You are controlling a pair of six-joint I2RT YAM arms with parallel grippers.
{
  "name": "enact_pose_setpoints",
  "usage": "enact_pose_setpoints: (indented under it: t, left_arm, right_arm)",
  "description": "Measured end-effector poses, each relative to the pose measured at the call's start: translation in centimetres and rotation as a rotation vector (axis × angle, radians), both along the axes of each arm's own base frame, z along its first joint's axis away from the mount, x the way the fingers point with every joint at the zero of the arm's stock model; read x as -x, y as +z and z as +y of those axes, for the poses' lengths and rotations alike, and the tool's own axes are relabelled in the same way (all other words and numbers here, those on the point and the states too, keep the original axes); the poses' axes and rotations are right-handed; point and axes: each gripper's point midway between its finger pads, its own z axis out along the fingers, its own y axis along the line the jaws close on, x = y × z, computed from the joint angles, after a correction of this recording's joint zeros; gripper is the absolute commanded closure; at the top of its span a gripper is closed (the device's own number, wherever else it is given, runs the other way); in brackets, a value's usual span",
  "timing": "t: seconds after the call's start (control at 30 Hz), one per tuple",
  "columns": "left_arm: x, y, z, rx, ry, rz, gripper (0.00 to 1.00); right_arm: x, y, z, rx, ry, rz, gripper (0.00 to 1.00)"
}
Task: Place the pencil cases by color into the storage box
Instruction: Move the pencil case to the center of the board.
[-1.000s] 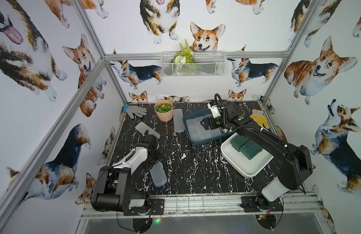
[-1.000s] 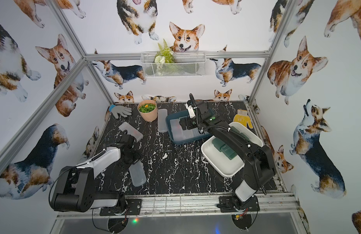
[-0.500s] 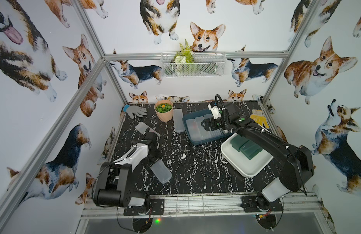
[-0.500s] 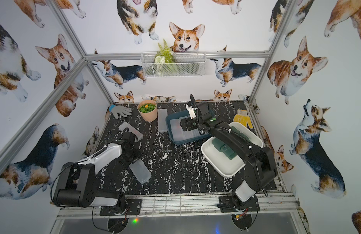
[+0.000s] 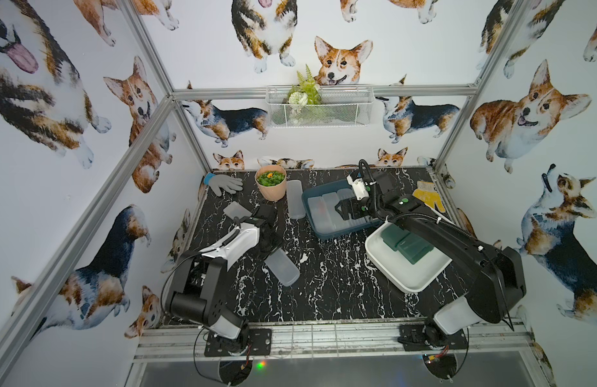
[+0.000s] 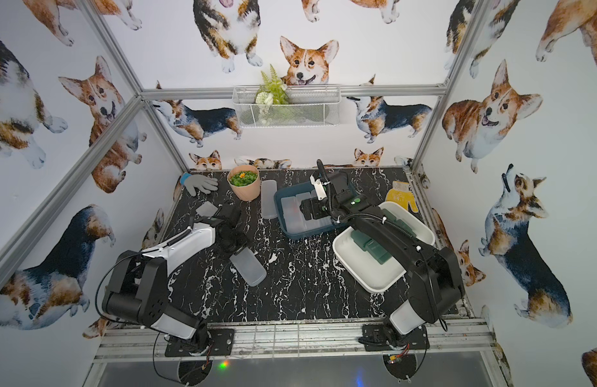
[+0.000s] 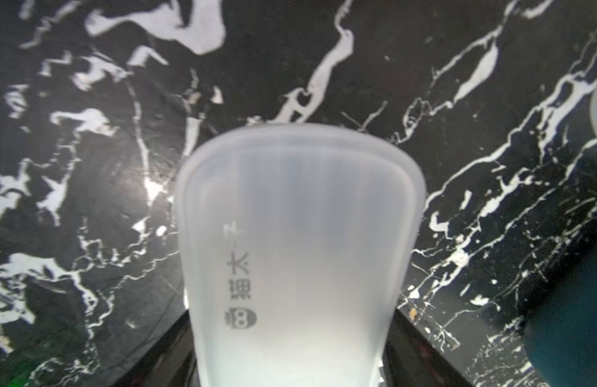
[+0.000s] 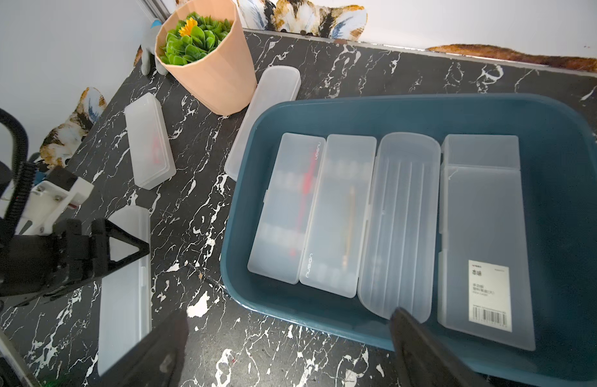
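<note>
Left hand [image 5: 272, 253], lower left of centre in both top views, is clamped on one end of a frosted case [image 5: 283, 268]. This case is a long, flat, translucent white box with rounded corners, angled across the black, white-veined bench [image 5: 324, 295]. The left wrist view shows grey printed characters on its milky lid. Higher in the frame a second frosted case [image 5: 236, 211] and a third [image 5: 295, 204] lie flat, the third just beside the faceted peach pot [image 5: 272, 189]. Right of centre, four frosted cases [image 8: 404, 217] lie side by side in the glossy teal storage box [image 8: 565, 201]. Over them the right hand [image 5: 340, 209] hangs with fingers spread wide, holding nothing. Rightmost, opaque dark green cases [image 5: 407, 244] sit in a smooth white tray [image 5: 407, 284].
</note>
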Motion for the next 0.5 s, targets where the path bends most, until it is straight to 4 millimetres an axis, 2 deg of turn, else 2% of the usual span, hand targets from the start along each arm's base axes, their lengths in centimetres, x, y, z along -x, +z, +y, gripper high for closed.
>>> enact_pose_setpoints:
  t: [0.23, 0.5]
  left_arm:
    - [-1.4, -1.3, -4.9, -0.012, -0.128, 0.021, 0.24]
    - [-1.8, -2.6, -6.8, -0.038, -0.179, 0.046, 0.22]
  right_arm:
    - [0.3, -0.2, -0.2, 0.002, -0.004, 0.013, 0.06]
    - [1.1, -0.6, -0.7, 0.006, -0.015, 0.04, 0.06]
